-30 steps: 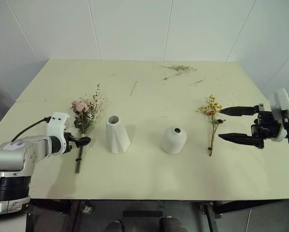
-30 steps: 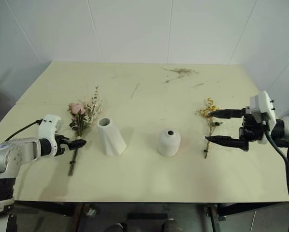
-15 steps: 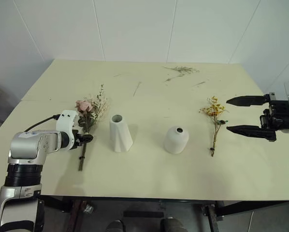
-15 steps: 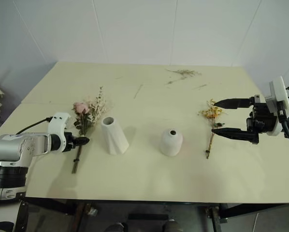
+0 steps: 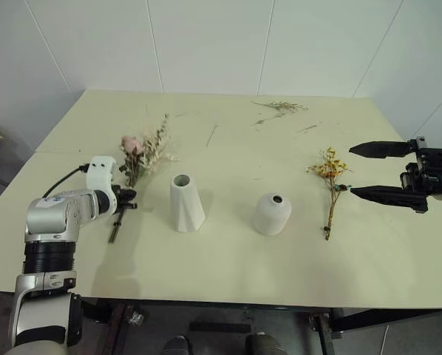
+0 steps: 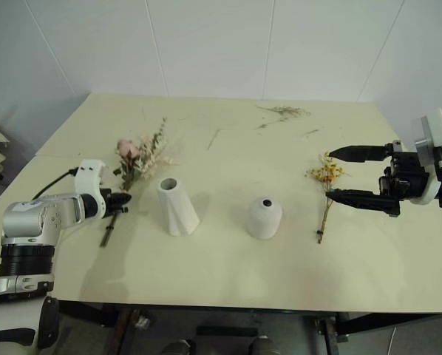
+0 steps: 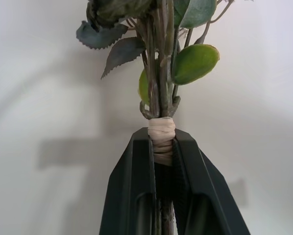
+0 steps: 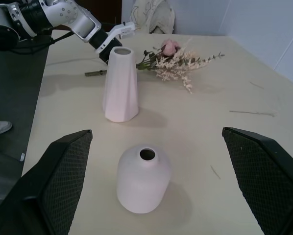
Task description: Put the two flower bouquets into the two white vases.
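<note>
Left pincer [image 7: 162, 161]: now pinches the rose bouquet [image 5: 141, 154] at its taped stems, not yet lifted off the bench [image 5: 228, 274].
Right pincer [image 5: 378, 171]: spread, beside the yellow bouquet [image 5: 330, 188].
Writing: none readable.

On the pale surface [image 5: 228, 274], the left pincer [image 5: 129, 197] is clamped on the stems of the rose bouquet [image 5: 141, 153], whose blooms point far and slightly right. Right of it stands the tall twisted vase [image 5: 185, 203], then the rounded vase [image 5: 273, 214]. Further right lies the yellow bouquet [image 5: 330, 177]. The right pincer [image 5: 372, 171] hangs spread wide just right of it. Loose twigs [image 5: 279, 108] lie at the far edge.
</note>
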Robot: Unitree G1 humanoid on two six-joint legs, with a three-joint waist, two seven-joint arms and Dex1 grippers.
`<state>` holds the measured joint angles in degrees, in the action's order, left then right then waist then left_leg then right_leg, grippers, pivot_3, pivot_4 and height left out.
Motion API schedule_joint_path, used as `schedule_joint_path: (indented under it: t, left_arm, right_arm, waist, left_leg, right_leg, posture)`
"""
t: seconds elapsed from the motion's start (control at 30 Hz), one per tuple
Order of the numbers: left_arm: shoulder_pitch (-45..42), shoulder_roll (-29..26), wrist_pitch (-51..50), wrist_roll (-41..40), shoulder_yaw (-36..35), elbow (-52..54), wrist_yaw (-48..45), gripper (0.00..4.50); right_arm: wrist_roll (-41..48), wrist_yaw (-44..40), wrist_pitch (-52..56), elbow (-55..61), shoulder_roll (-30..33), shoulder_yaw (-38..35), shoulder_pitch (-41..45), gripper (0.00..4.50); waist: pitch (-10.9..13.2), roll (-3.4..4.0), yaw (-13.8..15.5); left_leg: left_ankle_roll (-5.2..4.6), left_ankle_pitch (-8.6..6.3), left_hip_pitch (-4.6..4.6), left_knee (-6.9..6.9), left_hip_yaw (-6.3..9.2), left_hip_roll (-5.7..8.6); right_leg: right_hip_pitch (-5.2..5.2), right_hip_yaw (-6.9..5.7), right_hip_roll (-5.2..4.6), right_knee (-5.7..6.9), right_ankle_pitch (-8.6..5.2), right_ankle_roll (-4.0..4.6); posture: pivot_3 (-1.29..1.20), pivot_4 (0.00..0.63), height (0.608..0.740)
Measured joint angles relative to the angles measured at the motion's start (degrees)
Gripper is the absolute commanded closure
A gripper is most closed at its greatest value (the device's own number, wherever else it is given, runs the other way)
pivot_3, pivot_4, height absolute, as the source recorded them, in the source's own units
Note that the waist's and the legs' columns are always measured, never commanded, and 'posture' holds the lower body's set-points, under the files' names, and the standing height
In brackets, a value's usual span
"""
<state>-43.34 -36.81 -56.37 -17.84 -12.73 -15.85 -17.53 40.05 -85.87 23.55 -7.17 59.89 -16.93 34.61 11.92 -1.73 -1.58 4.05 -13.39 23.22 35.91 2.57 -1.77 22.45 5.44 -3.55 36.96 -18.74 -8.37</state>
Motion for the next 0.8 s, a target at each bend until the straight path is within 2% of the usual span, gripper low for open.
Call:
schedule_joint_path:
  t: [0.27, 0.57, 0.8]
  left_arm:
    - [-8.2, 0.1, 14.2, -0.1, -4.4, -7.2, -1.2, 4.36]
    - [-13.6, 4.1, 31.0, -4.2, -6.6, -11.0, -10.8, 4.36]
    - [-17.2, 6.9, 32.7, -10.3, -6.9, -9.9, -17.9, 4.36]
  right_arm:
    - [2.2, 1.7, 2.2, 3.5, 0.0, -4.0, -4.6, 0.00]
    - [3.6, 3.6, 3.7, 8.3, 0.0, -8.1, -10.0, 0.00]
    - [4.7, 5.1, 4.6, 10.6, 0.0, -10.0, -13.0, 0.00]
  waist:
    - [0.0, 0.00, 0.0]
    - [0.0, -0.01, 0.0]
    - [0.0, 0.00, -0.2]
  left_leg:
    - [0.00, -0.04, 0.05, -0.05, -0.06, -0.02]
    - [0.00, -0.04, 0.06, 0.03, -0.06, -0.02]
    - [0.00, -0.04, 0.05, 0.02, -0.07, -0.02]
  right_leg:
    - [0.04, 0.00, 0.00, -0.10, -0.01, -0.02]
    - [0.01, 0.00, 0.01, -0.06, 0.01, -0.05]
    - [0.02, 0.02, 0.02, -0.06, 0.01, -0.05]
  posture:
    - [0.00, 0.150, 0.740]
    - [0.00, 0.150, 0.740]
    - [0.00, 0.150, 0.740]
